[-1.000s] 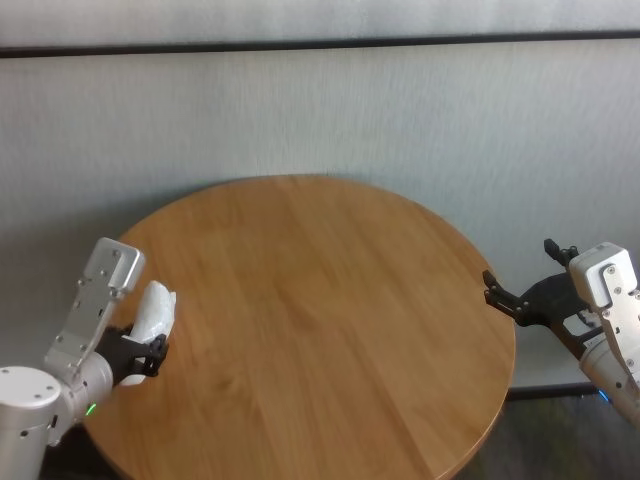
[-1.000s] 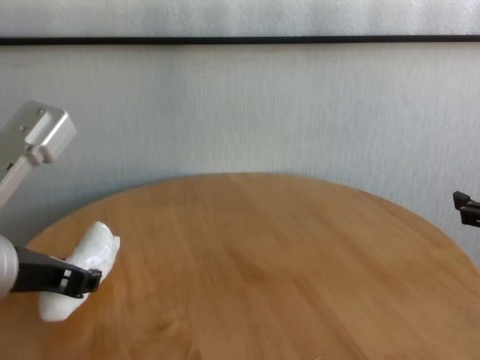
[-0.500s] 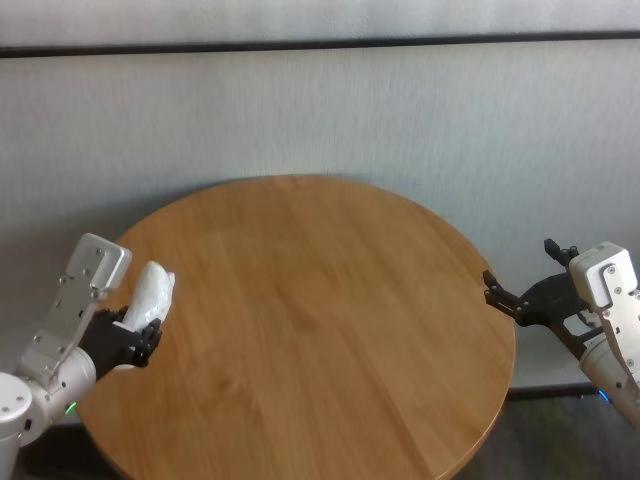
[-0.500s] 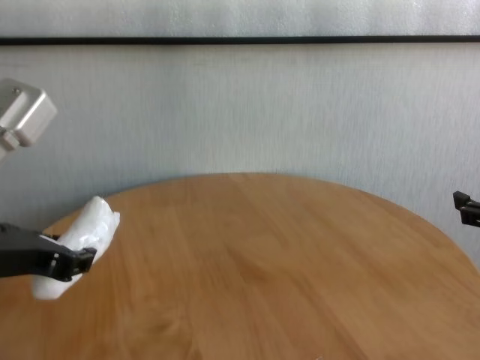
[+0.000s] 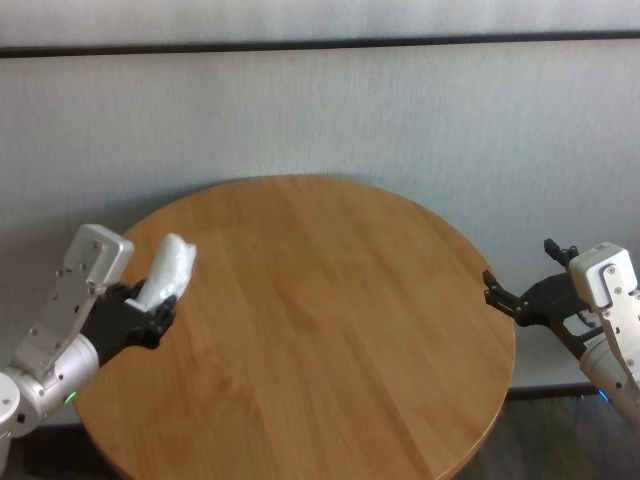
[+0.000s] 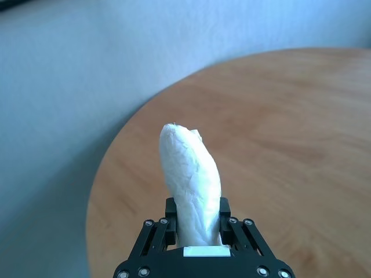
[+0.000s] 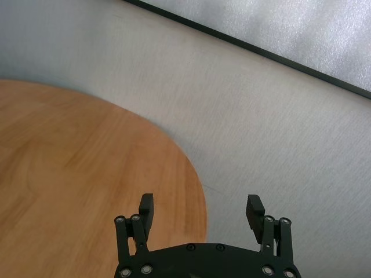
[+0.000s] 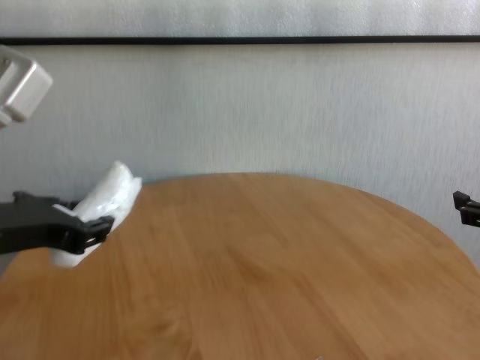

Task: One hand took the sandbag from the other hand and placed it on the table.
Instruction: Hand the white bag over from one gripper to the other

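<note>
Writing: no brand, label or lettering can be read on the sandbag, the grippers or the table.
Sandbag (image 5: 166,272): white, lumpy, elongated; held in the air above the table's left edge, its free end tilted up and toward the table's middle; clear of the wood in the chest view.
Left gripper (image 5: 148,318): black fingers clamped on the sandbag's lower end, one on each side; silver wrist with a green light, off the table's left edge.
Right gripper (image 5: 528,281): fingers spread wide with nothing between them; it hangs just off the table's right edge, apart from the rim; a blue light shows low on its wrist.
Table (image 5: 320,330): round, light-brown wood grain; bare wood from the left edge across to the right edge.
Edges: the left and far rim curve close under the sandbag in the left wrist view; the right rim passes beside the right gripper's fingers (image 7: 146,206) in the right wrist view.
Surroundings: pale grey wall (image 5: 320,110) behind the table's far edge, with a dark horizontal strip (image 5: 320,44) high up.
</note>
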Tool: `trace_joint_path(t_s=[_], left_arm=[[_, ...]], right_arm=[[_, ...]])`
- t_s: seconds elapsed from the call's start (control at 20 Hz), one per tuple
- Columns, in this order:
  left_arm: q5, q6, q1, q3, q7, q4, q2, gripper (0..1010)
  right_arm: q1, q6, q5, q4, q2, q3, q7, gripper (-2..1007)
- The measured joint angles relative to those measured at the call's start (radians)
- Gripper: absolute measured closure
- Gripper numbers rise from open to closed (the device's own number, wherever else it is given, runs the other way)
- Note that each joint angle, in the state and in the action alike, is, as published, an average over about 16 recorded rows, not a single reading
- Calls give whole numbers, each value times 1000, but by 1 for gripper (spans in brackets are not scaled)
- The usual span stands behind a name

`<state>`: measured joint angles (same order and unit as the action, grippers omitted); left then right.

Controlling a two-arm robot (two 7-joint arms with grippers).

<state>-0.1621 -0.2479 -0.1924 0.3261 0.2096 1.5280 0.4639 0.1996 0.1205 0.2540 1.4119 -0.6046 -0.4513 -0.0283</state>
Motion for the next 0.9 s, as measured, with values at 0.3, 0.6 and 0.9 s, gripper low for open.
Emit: trace_joint_path(t_s=[0.3,0.6,0.9], left_arm=[[17,53,-24,18,65,11,4,584],[30,87,-57,43,134,26,0,584],[31,112,-87,64,196,46,-10,584]], right_arm=[[0,0,0,0,0,0,0,0],[0,0,0,0,0,0,0,0],[0,0,0,0,0,0,0,0]])
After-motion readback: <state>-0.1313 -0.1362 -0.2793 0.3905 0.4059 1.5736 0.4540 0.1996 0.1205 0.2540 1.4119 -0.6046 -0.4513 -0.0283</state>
